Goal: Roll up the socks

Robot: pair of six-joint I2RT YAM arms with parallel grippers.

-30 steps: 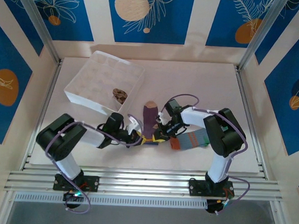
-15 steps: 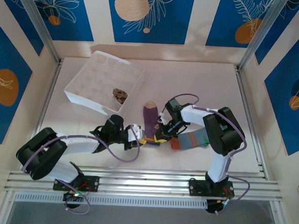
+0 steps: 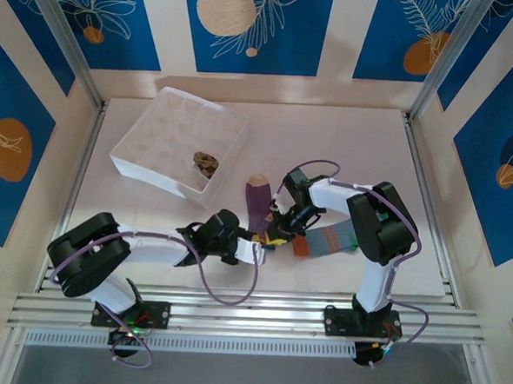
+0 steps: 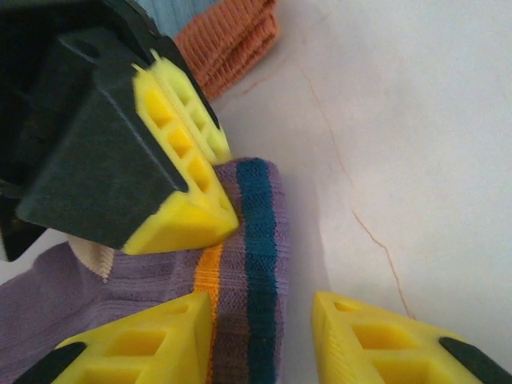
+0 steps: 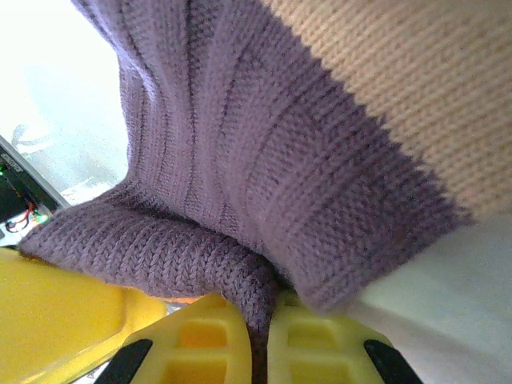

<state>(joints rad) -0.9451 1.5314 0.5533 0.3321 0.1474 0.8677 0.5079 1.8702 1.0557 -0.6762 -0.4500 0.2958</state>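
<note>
The purple sock (image 3: 258, 202) with orange stripes lies flat mid-table, its tan toe (image 3: 257, 178) pointing away. My right gripper (image 3: 279, 225) is shut on a fold of the purple sock (image 5: 200, 160); in the right wrist view the knit is pinched between the right gripper (image 5: 260, 340) fingers. My left gripper (image 3: 257, 249) stands open at the striped cuff end. In the left wrist view the cuff (image 4: 256, 264) sits between the left gripper (image 4: 264, 348) fingers, clear of the right-hand one. The blue-grey striped sock (image 3: 334, 239) lies to the right. The brown sock (image 3: 205, 163) sits in the box.
A white gridded fabric box (image 3: 168, 134) stands at the back left. The orange cuff (image 4: 232, 44) of the blue-grey sock lies just beyond my right gripper's yellow fingers (image 4: 180, 172), close to both grippers. The metal rail (image 3: 249, 315) runs along the near table edge.
My left gripper has opened off the purple sock's cuff and shifted slightly right along the near side. The right gripper has kept its grip in place.
</note>
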